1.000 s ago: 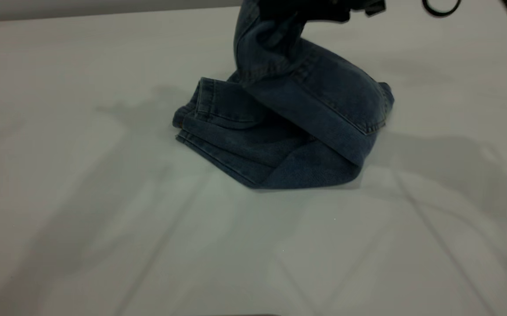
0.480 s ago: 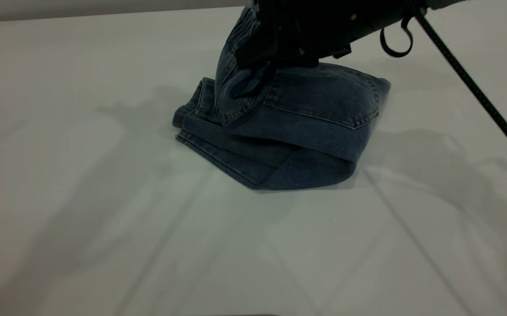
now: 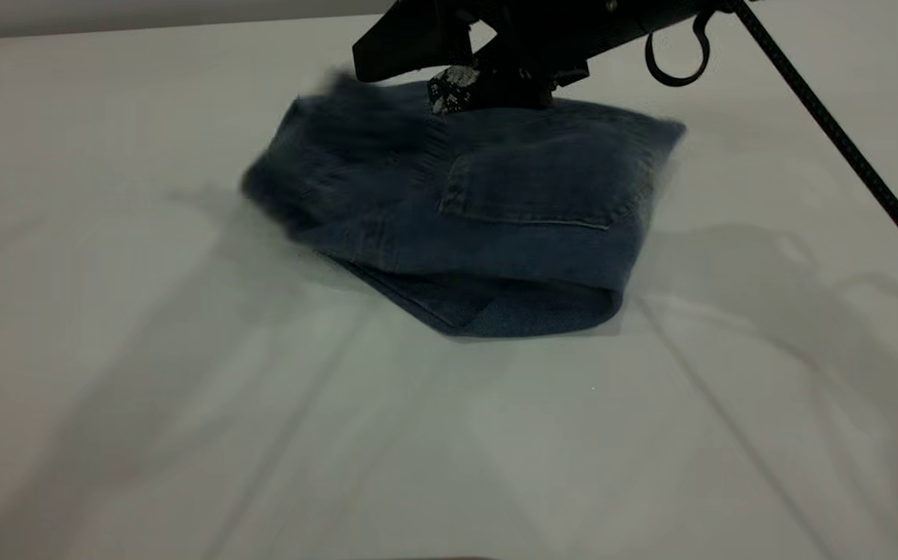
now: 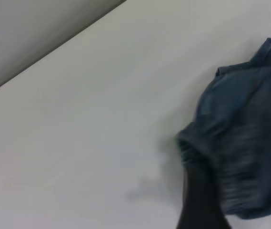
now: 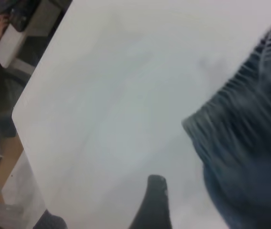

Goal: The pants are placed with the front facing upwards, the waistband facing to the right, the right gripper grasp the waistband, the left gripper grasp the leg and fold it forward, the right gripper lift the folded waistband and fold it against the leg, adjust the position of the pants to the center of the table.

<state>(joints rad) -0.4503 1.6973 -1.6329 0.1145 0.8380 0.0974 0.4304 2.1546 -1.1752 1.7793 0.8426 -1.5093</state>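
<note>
Exterior view: right gripper (image 3: 437, 66) open over folded pants (image 3: 464, 210) on table (image 3: 184, 435).

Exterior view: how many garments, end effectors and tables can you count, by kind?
Garments: 1, the pants
End effectors: 1, the right end effector, open above the pants
Tables: 1, the table
Total: 3
</note>
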